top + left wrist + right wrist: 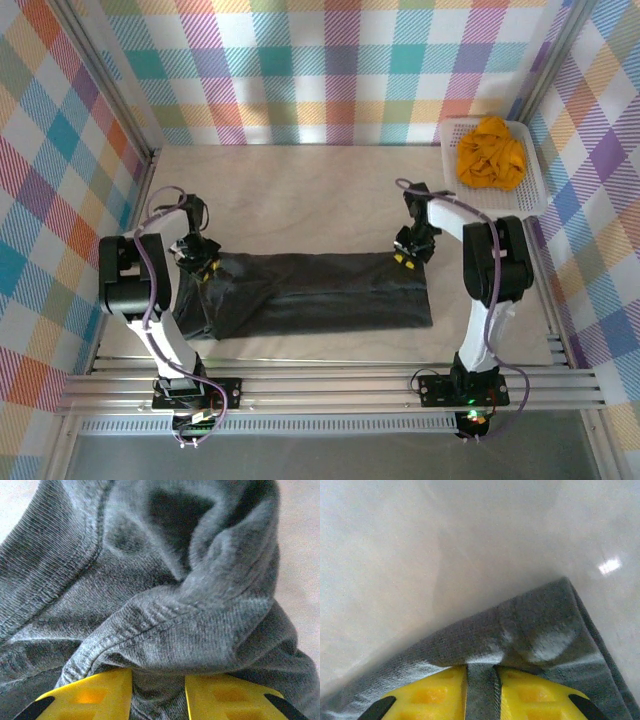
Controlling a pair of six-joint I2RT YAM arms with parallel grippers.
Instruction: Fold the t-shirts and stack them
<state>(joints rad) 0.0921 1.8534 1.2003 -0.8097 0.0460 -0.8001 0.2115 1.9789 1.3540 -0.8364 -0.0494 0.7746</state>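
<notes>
Pale table [300, 180] carries the grey shirt [320, 290], folded into a long dark band lying crosswise near the arms. Well beyond the grey shirt's right end sits a white basket [535, 195] with the orange shirt [490, 155] crumpled inside. At the grey shirt's left end the left gripper [200, 262] pinches a bunched hem, cloth filling the gap between its yellow fingers [95, 692]. At its far right corner the right gripper [408, 255] clamps a thin fold of the edge.

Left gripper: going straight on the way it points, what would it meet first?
The charcoal-grey t-shirt: bunched folds rise directly ahead of the left gripper, with cloth between its fingers. What lies behind the folds is hidden.
</notes>
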